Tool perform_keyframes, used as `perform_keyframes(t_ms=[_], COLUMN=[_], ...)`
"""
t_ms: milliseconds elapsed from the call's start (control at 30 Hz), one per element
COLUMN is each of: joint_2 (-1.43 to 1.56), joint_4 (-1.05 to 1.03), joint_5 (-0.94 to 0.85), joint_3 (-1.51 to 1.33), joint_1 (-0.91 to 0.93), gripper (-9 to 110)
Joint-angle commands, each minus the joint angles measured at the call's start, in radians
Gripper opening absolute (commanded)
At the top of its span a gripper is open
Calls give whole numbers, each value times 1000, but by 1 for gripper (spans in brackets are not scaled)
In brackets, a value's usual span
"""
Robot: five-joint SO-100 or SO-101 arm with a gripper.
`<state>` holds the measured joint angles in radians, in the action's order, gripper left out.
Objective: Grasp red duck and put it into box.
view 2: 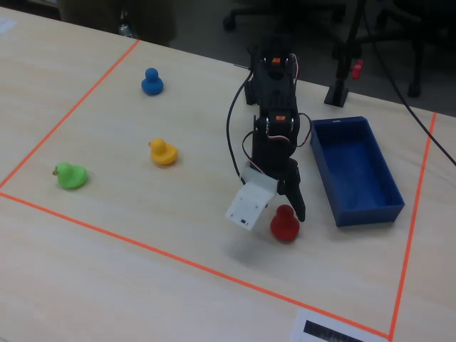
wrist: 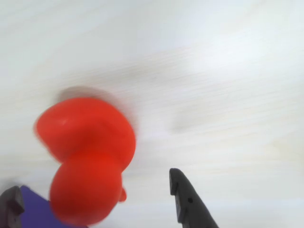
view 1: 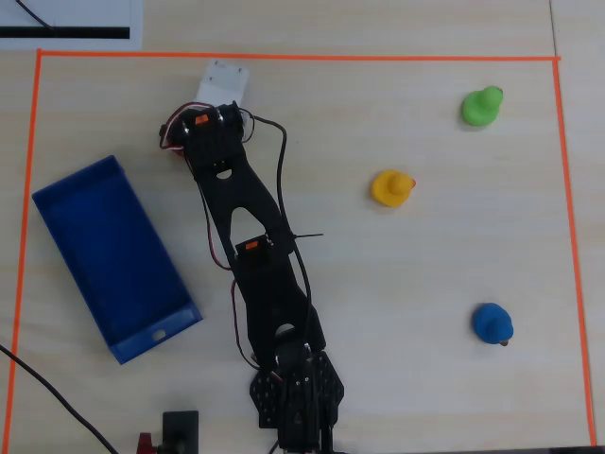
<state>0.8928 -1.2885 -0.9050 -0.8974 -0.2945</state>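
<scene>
Fingers (wrist: 95, 194) stood apart around the red duck (wrist: 88, 159) at lower left of wrist view; box (view 2: 356, 171) lay left.

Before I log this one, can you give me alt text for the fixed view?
A black robot arm reaches down with its open gripper over a red duck on a pale wooden table. An empty blue box lies to the right; blue, yellow and green ducks stand apart to the left.

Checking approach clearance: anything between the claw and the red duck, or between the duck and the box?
Nothing visible. The claw hangs open right over the red duck, and only bare table separates it from the box.
</scene>
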Motion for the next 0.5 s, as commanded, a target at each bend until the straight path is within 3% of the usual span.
perform_keyframes(t_ms=[0,100,167,333,467], joint_2=[6,-15,-29,18,311], joint_4=[38,89,104,43,-186], joint_5=[29,63,89,115,130], joint_3=[38,38,44,64,133], joint_1=[-21,-25,-31,-31,-21], gripper=[38,26,0,0,0])
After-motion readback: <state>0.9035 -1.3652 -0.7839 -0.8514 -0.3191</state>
